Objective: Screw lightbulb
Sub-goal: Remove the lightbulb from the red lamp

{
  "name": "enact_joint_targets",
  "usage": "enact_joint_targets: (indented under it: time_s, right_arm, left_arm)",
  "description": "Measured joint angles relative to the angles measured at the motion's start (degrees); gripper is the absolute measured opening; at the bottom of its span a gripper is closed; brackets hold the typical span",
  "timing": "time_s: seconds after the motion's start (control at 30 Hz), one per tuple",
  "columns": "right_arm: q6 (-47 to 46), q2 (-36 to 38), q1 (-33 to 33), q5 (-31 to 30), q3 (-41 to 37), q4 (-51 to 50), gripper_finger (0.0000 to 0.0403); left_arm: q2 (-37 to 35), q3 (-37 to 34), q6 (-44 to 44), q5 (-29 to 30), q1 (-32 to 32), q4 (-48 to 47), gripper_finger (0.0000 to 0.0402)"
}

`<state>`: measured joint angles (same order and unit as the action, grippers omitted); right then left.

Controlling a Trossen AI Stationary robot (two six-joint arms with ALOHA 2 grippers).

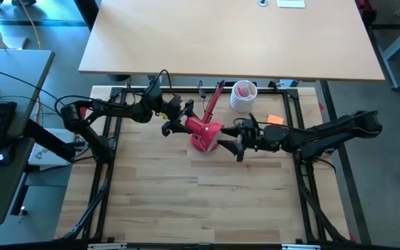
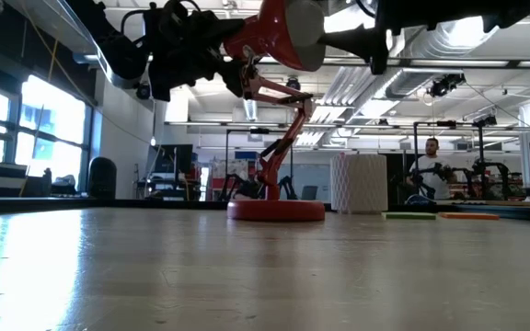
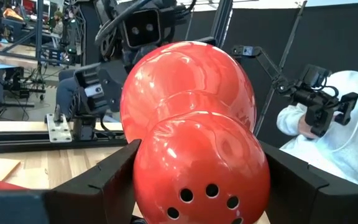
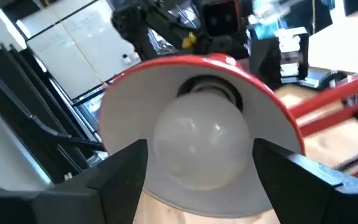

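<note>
1. Up close, the right gripper (image 4: 199,163) has its two dark fingers spread to either side of the lightbulb (image 4: 199,144); whether the pads touch the glass cannot be told.
2. That white globe sits inside the red lamp shade (image 4: 241,81), its screw base hidden in the dark socket behind it.
3. From the other side, the left gripper (image 3: 197,186) clasps the back of the shade, one finger on each flank of the red shell.
4. Seen from above, both arms meet at the shade above the table (image 1: 186,201), the lamp's arm running back to its elbow.
5. Farther back stands a white perforated cup (image 1: 243,96) holding something pink, too small to identify.
6. Beyond the table a person (image 2: 428,170) sits, partly cut off.
</note>
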<state>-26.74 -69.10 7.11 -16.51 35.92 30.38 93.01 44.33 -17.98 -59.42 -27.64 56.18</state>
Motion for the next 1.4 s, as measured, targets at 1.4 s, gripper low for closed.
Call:
enact_joint_targets:
  time_s: [1.4]
  right_arm:
    - [110.26, -5.49, 1.35, -6.88, -0.07, 6.74, 0.028]
  left_arm:
    - [0.0, 0.05, -1.42, 2.36, -0.02, 0.3, 0.0257]
